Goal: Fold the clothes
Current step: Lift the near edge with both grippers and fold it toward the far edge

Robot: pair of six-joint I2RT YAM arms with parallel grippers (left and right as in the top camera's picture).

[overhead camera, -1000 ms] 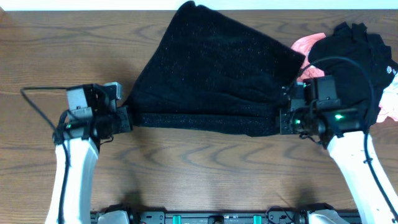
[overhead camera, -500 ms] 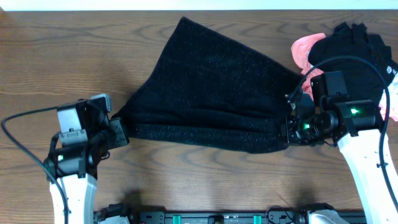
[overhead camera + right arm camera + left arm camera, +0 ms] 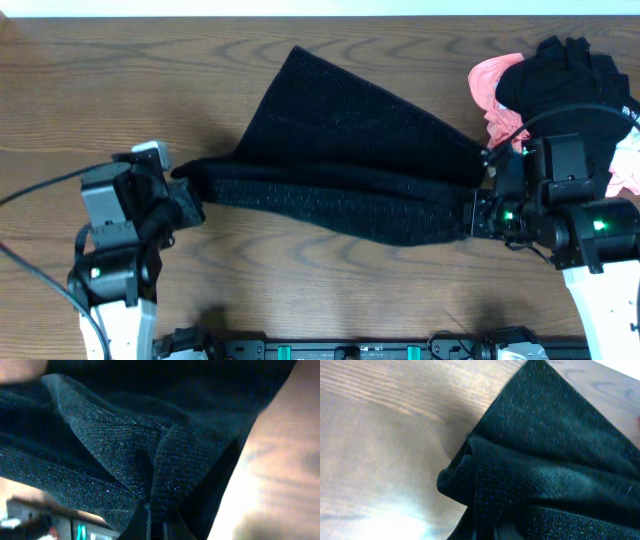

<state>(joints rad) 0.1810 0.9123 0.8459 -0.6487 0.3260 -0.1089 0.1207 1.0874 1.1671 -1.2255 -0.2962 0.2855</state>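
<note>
Slack black fuzzy knit garment (image 3: 340,150) clamped by left gripper (image 3: 190,200) at 9 o'clock, right gripper (image 3: 470,213) at 3; overpulling may slip an edge.

Wood-grain table (image 3: 300,290), perhaps white wall (image 3: 320,6) beyond

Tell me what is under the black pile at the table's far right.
A pink garment sticks out from under the black pile along one edge. How far it runs beneath, and anything else there, is covered.
</note>
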